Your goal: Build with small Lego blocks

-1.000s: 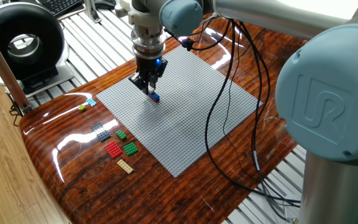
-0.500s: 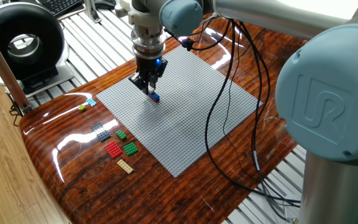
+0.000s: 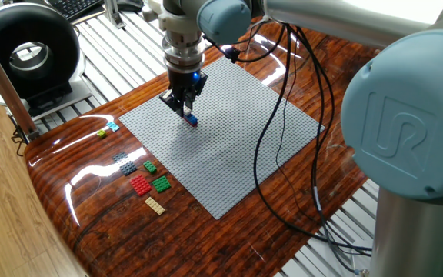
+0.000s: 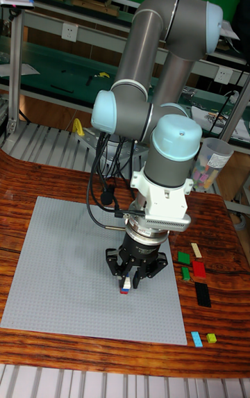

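Glossy wood table [image 3: 229, 231] | grey baseplate [image 3: 237, 146] | gripper [image 3: 187, 112] closed on a red-blue block stack [image 3: 191, 119] on the plate | spare blocks [image 3: 144, 181] off its edge (workshop shelves behind)

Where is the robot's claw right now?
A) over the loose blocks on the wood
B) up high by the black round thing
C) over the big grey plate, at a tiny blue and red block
C: the gripper reaches down onto the grey baseplate, its fingertips at a small blue and red block; the loose blocks lie apart on the wood.
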You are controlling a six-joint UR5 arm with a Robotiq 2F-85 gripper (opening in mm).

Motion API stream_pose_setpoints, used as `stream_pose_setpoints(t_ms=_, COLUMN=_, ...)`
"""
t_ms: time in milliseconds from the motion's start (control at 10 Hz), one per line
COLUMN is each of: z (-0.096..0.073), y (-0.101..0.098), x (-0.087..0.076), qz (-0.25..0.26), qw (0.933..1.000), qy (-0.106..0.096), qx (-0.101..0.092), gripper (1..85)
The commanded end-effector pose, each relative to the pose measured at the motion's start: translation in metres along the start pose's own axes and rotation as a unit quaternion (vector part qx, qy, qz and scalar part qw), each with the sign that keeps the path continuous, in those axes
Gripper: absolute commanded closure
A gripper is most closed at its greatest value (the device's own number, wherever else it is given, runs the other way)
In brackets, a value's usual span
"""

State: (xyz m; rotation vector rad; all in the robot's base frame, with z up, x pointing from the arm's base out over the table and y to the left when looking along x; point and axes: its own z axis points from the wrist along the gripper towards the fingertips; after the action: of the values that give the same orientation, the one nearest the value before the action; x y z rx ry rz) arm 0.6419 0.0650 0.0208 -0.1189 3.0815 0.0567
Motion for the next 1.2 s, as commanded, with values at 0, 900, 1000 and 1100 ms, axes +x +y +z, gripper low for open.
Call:
stream_pose_setpoints(t_ms=0, z=-0.001, y=0.001, x=-0.001, qz=0.003, qw=1.0000, qy=0.000, qx=-0.006, gripper=52.7)
stream_pose_setpoints(t_ms=900, z=-0.029, y=-0.001, x=-0.002, qz=-0.024, qw=0.9996, qy=0.006, qx=0.015, gripper=49.0)
stream_pose_setpoints(t_ms=1000, z=-0.034, y=0.009, x=-0.003, qz=-0.020, qw=0.9997, qy=0.006, qx=0.008, gripper=49.7)
stream_pose_setpoints(t_ms=1100, z=-0.038, y=0.020, x=-0.004, qz=-0.008, qw=0.9999, qy=0.006, qx=0.000, gripper=57.7)
